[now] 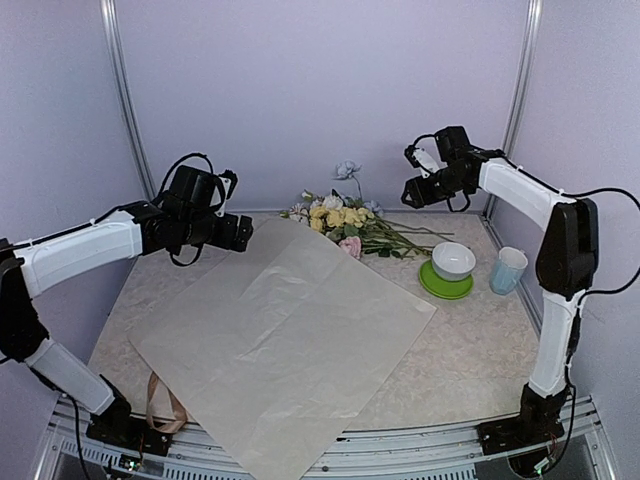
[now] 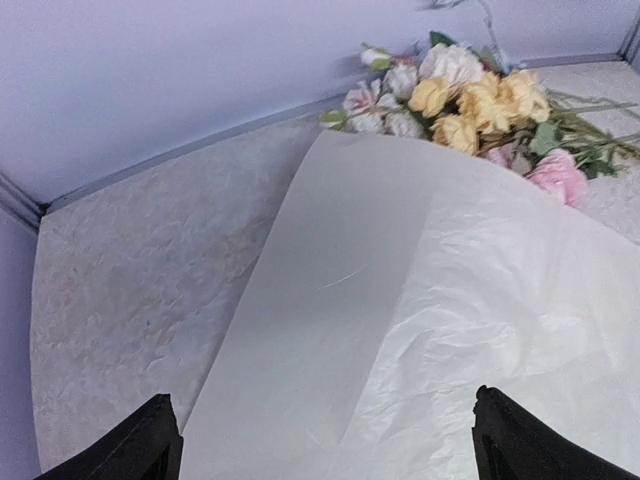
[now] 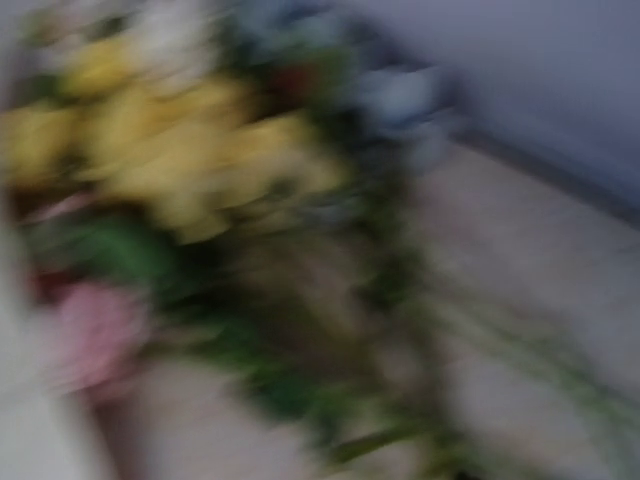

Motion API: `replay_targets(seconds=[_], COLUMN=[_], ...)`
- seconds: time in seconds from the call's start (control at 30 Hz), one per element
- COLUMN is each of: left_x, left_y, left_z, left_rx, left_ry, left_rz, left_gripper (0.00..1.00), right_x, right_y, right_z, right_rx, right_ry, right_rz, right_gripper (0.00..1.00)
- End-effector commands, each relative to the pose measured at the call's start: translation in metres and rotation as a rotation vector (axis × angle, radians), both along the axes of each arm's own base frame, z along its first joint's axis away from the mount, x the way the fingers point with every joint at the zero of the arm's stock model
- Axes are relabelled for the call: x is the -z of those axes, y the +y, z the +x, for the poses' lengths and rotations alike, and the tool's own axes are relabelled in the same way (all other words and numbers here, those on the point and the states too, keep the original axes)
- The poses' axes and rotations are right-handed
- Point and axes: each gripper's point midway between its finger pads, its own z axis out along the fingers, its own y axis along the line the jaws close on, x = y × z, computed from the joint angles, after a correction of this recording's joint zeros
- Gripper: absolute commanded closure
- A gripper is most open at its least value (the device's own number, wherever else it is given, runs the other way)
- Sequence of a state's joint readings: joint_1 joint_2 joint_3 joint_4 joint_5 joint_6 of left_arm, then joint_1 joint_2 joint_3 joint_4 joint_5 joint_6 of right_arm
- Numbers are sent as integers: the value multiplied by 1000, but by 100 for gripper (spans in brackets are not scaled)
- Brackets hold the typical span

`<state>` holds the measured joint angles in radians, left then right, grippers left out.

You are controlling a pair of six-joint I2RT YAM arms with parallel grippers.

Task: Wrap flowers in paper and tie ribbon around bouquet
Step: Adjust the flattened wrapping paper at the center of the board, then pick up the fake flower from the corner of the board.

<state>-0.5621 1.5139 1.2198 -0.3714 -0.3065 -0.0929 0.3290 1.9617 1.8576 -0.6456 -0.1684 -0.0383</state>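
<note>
The paper (image 1: 290, 340), a large pale sheet, lies flat and slantwise across the middle of the table. The flowers (image 1: 345, 220), yellow, pink and white blooms with green stems, lie just past its far corner. The ribbon (image 1: 165, 405) is a tan loop by the near left edge, partly under the sheet. My left gripper (image 1: 243, 232) hovers open over the paper's far left edge (image 2: 330, 300), its fingertips (image 2: 150, 440) wide apart with nothing between them. My right gripper (image 1: 408, 192) hangs above and to the right of the flowers (image 3: 180, 150). Its wrist view is blurred and shows no fingers.
A white bowl (image 1: 453, 260) sits on a green plate (image 1: 445, 288) right of the flower stems, with a pale blue cup (image 1: 508, 270) beside it. Walls close in the back and sides. A single blue bloom (image 1: 347, 170) stands up behind the bunch.
</note>
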Motion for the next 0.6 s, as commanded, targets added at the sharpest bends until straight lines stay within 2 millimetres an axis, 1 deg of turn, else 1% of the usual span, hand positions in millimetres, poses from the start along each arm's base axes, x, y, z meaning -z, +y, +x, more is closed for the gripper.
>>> replay_targets(seconds=[0.0,0.07,0.13,0.17,0.2,0.3,0.4,0.47,0.5,0.57], left_x=[-11,-8,-3,0,3,13,24,32,36,42], left_y=[-18,-19,-20,-22,-23,-29,-33,-35,-37,-39], left_z=[-8,-9,-7,-7,-6,-2,1,3,5,7], left_rx=[94,93,91,95,99,111,120,123,124,125], left_ry=[-50,-46,-33,-27,-19,2,27,43,51,66], left_rz=[-137,-142,-136,-134,-130,-113,-87,-73,-67,-56], left_gripper=[1,1,1,1,1,1,1,1,1,1], right_x=[33,46,63,78,88,122,150,166,174,186], right_y=[-35,-50,-63,-67,-71,-80,-87,-87,-88,-88], right_z=[58,82,100,108,113,118,118,118,119,120], right_rx=[18,30,31,22,6,-22,-42,-61,-61,-67], right_ry=[0,-9,-10,-1,0,27,61,77,83,89], right_rz=[-106,-152,-199,-217,-233,-284,-322,-339,-344,-346], right_gripper=[47,50,52,52,50,42,24,15,12,12])
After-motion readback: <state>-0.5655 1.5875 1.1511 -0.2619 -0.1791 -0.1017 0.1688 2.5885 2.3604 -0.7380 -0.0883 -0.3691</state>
